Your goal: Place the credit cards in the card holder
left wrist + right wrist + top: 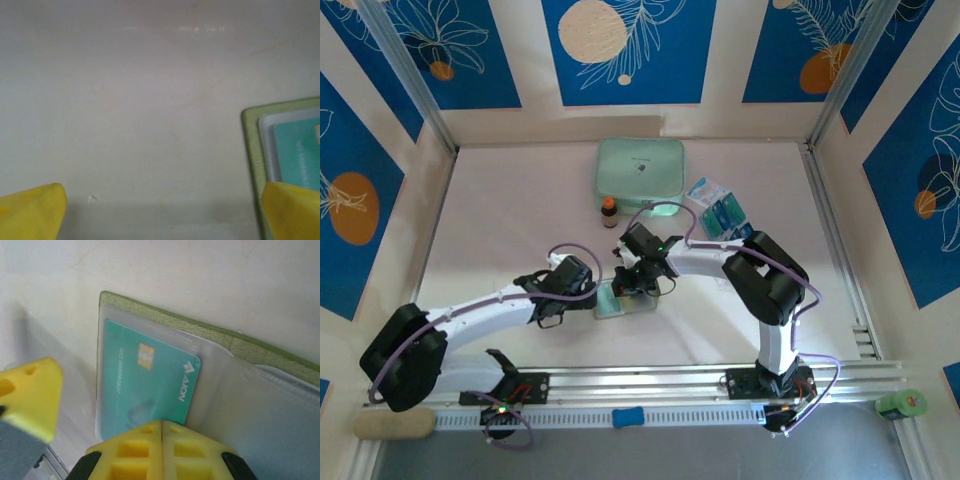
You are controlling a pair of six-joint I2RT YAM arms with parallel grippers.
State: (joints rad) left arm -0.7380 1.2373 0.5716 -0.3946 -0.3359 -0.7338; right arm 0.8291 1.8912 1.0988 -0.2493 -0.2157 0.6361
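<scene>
Seating a teal credit card [145, 385] in a clear pocket [212, 354] of the card holder [225, 337], spread open on the worktop [125, 100], mostly under the plastic. Presses on the card's near edge with the right hand [161, 427] clenched, and sets one finger [292, 212] of the released, wide-spread left hand [162, 192] at the holder's corner, perhaps pinning it down. Calls next for a short straight push to bottom the card.
</scene>
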